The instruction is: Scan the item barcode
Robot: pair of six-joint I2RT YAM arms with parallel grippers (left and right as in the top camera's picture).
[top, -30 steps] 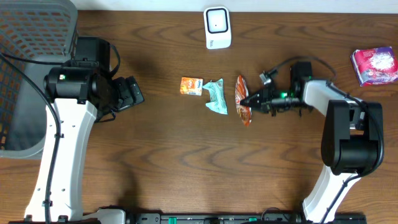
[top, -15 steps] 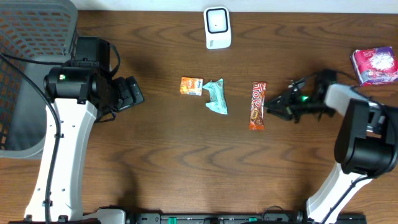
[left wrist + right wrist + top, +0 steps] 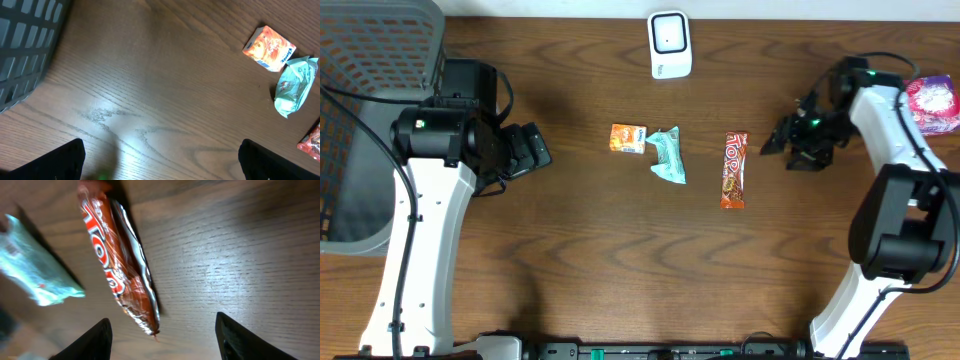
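Note:
A red-orange snack bar lies flat on the table, right of centre, and shows lengthwise in the right wrist view. My right gripper hovers just right of it, open and holding nothing; the bar's end sits ahead of the gap between its fingers. The white barcode scanner stands at the table's far edge. My left gripper is wide open over bare wood at the left.
A small orange packet and a crumpled teal packet lie left of the bar, both also in the left wrist view: orange packet, teal packet. A pink packet sits far right. A grey mesh basket fills the far left.
My right gripper opened and let go of the snack bar, which now lies flat on the table. The gripper drew back to the right and toward the far side. The left arm stayed still.

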